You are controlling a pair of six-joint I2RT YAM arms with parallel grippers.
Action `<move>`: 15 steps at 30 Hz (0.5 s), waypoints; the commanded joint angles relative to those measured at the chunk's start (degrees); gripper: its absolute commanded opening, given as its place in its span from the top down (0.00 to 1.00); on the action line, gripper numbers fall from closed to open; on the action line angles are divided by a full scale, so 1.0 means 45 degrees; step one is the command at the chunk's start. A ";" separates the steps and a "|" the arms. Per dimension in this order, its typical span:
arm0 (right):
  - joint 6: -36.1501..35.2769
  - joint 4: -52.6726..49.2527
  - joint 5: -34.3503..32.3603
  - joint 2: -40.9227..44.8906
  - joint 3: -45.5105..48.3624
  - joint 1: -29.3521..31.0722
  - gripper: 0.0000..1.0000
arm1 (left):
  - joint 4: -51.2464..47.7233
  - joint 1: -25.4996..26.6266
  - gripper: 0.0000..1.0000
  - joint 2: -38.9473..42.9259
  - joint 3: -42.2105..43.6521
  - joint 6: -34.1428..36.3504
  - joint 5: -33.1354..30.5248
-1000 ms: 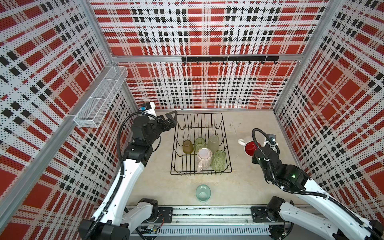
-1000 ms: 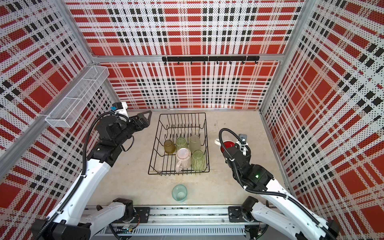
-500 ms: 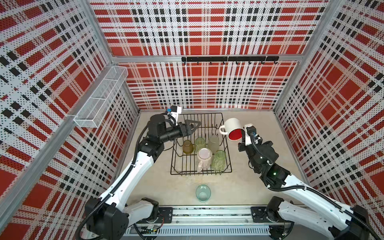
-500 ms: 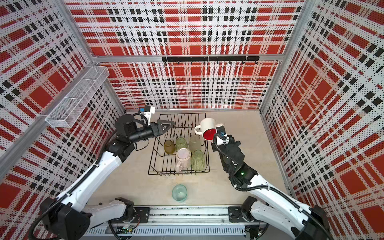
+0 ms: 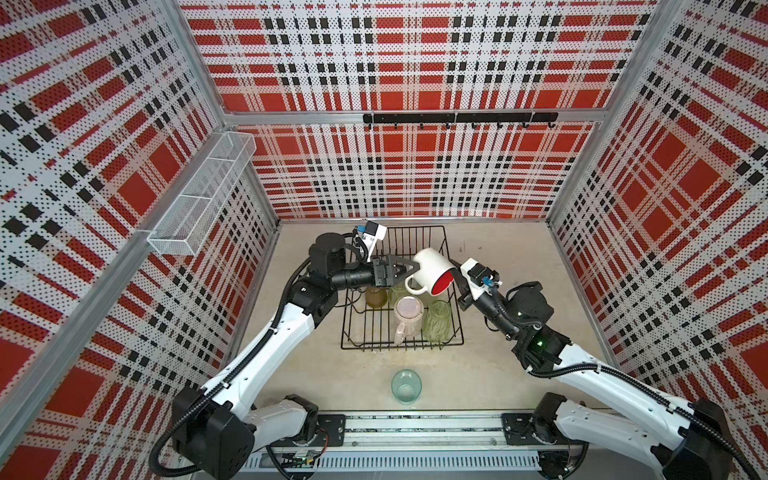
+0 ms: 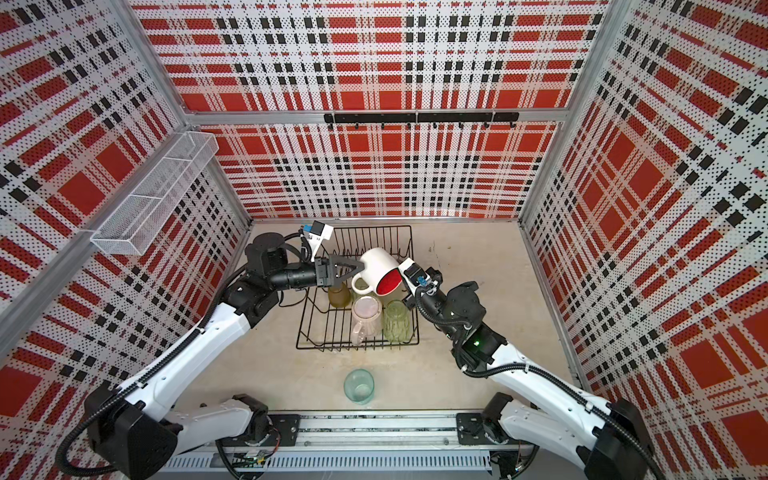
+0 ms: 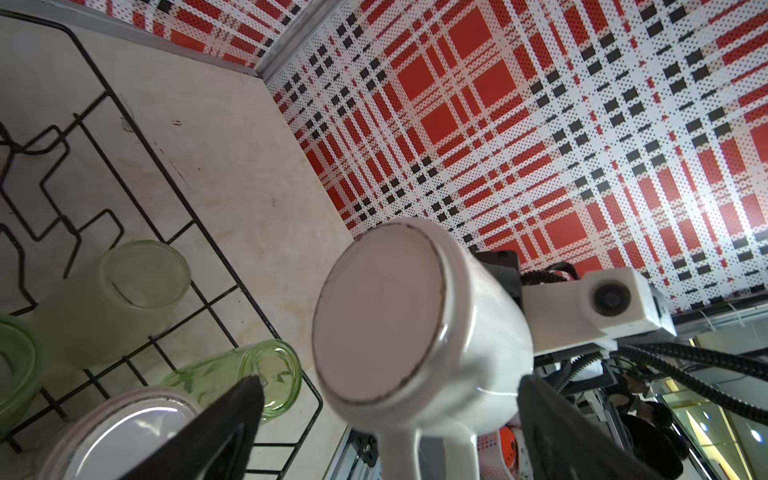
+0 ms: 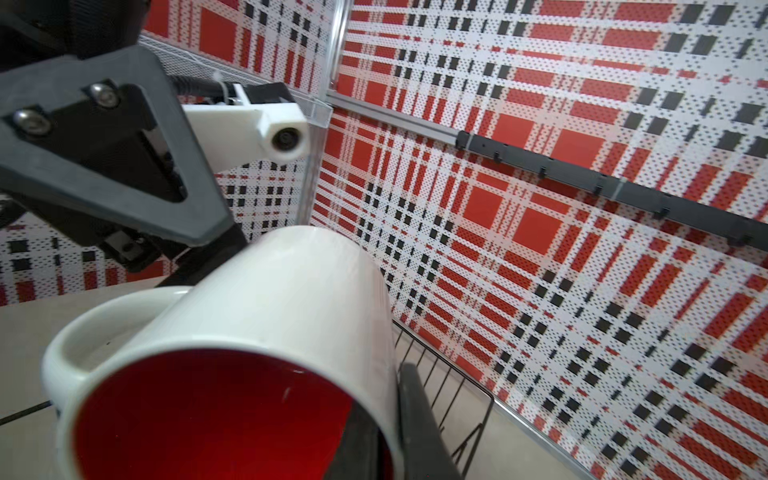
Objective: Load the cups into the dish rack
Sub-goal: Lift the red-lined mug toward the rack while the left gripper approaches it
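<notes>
My right gripper (image 5: 455, 277) is shut on the rim of the white mug (image 5: 430, 266) with the red inside. One finger is inside it and one outside (image 8: 409, 386), and it hangs tilted over the black dish rack (image 5: 419, 239). My left gripper (image 5: 406, 268) is open, its fingers either side of the mug's base (image 7: 376, 316) with a gap on both sides. An amber cup (image 5: 376, 297), a pink mug (image 5: 408, 318) and a green tumbler (image 5: 437, 326) stand in the rack. A frosted pale cup (image 7: 124, 299) shows in the left wrist view. A teal tumbler (image 5: 406, 386) stands on the table in front.
A white mesh shelf (image 5: 199, 199) hangs on the left wall and a black hook rail (image 5: 457, 118) on the back wall. Bare table lies to the right of the rack (image 5: 519, 257). The arms' base rail (image 5: 415, 432) runs along the front edge.
My right arm lifted the white mug off the table and carried it left over the rack. My left gripper swung right from the rack's corner to straddle the mug's base.
</notes>
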State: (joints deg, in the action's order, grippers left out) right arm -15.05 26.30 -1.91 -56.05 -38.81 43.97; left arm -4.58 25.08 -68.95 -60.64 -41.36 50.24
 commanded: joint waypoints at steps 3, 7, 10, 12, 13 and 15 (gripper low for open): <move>-0.0536 0.1537 0.1963 -0.0192 -0.0336 -0.0043 1.00 | 0.1545 0.0203 0.02 0.0337 0.0636 -0.0662 0.1243; -0.0756 0.1714 0.2022 -0.0620 -0.0495 -0.0044 1.00 | 0.2537 0.0686 0.02 0.0376 0.0936 -0.1140 0.2021; -0.0829 0.2307 0.2343 -0.0914 -0.0478 -0.0043 1.00 | 0.2513 0.0872 0.01 0.0358 0.1007 -0.1121 0.2231; -0.0948 0.2826 0.2561 -0.1178 -0.0420 -0.0043 1.00 | 0.2554 0.0852 0.02 0.0414 0.1116 -0.1154 0.2307; -0.0986 0.3066 0.2662 -0.1314 -0.0419 -0.0043 1.00 | 0.2639 0.0852 0.03 0.0436 0.1166 -0.1193 0.2364; -0.1086 0.3383 0.3081 -0.1500 -0.0475 -0.0043 1.00 | 0.2919 0.0856 0.03 0.0519 0.1315 -0.1409 0.2501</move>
State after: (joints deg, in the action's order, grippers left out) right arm -18.90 31.68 7.94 -61.21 -38.81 43.35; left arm 4.60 26.24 -68.29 -55.48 -45.15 52.75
